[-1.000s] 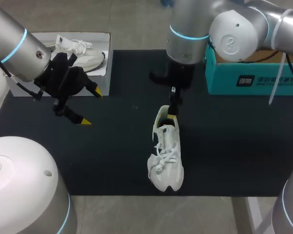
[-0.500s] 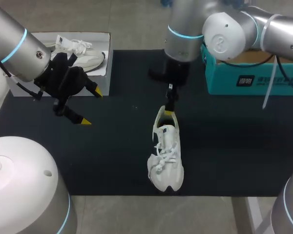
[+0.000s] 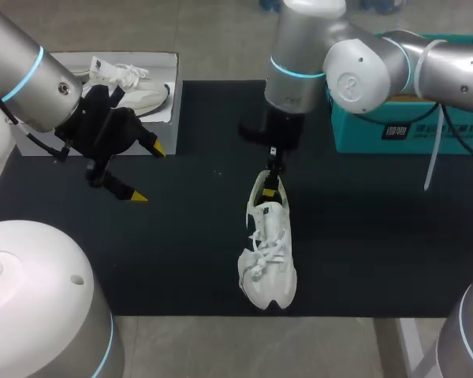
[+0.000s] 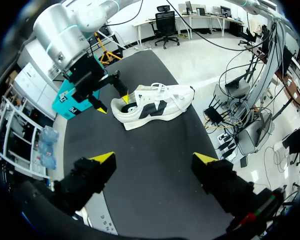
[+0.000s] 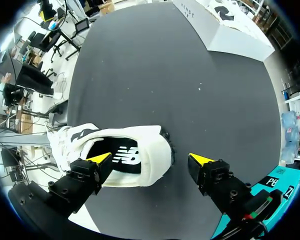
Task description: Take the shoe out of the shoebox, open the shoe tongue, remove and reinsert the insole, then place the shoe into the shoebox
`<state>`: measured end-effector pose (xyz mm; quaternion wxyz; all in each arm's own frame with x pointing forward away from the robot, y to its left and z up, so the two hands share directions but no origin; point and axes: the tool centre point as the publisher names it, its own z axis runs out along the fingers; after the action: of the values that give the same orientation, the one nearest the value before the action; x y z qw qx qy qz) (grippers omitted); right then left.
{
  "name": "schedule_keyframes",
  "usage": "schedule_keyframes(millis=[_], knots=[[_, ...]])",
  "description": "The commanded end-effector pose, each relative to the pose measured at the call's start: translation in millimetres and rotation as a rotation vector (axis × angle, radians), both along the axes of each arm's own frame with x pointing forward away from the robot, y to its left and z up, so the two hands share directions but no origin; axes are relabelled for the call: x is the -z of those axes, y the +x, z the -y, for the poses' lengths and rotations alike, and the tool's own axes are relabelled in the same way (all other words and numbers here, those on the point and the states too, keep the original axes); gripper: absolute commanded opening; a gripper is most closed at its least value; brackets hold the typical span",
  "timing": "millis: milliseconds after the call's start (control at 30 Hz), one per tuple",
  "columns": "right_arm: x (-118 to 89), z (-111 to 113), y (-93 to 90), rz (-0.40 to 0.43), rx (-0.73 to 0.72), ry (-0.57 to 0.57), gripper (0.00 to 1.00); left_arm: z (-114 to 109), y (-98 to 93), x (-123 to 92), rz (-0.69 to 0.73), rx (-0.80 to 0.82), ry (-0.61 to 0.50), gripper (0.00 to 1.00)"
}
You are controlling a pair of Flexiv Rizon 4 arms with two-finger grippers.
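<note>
White lace-up sneaker (image 3: 268, 260) lay near the teal cardboard shoebox (image 3: 410, 134), heel end nearer it. Our right gripper (image 5: 150, 158), released, straddled that heel; our left gripper (image 4: 154, 158), also released, hung far from the box.

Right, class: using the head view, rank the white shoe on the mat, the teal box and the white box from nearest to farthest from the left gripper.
1. The white box, just behind the left gripper, on the left side.
2. The white shoe, lying in the middle.
3. The teal box, away on the right side.
</note>
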<state>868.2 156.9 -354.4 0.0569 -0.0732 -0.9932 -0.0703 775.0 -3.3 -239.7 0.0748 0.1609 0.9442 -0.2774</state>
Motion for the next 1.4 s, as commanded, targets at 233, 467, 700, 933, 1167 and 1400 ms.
schedule_keyframes(millis=[233,467,700,933,1167,1400], knots=[[8.8,-5.2,8.7,-0.024,0.002,-0.038,1.0,0.1,-0.5,0.1,0.001,-0.001,0.003,1.0],[15.1,-4.4,5.2,-0.037,0.006,-0.052,0.0,0.1,-0.5,0.1,0.001,-0.001,0.003,1.0],[14.4,-3.9,-1.4,-0.039,0.009,-0.071,0.0,0.1,-0.5,0.1,0.001,-0.001,0.003,1.0],[0.8,1.2,-6.5,-0.007,0.018,-0.1,0.0,0.1,-0.5,0.1,0.001,-0.001,0.003,1.0],[-31.2,7.2,-13.0,0.052,0.042,-0.134,0.0,0.1,-0.5,0.1,0.001,-0.001,0.003,1.0],[-95.0,23.4,-7.1,0.163,0.061,-0.202,0.0,0.1,-0.5,0.1,0.001,-0.001,0.003,1.0]])
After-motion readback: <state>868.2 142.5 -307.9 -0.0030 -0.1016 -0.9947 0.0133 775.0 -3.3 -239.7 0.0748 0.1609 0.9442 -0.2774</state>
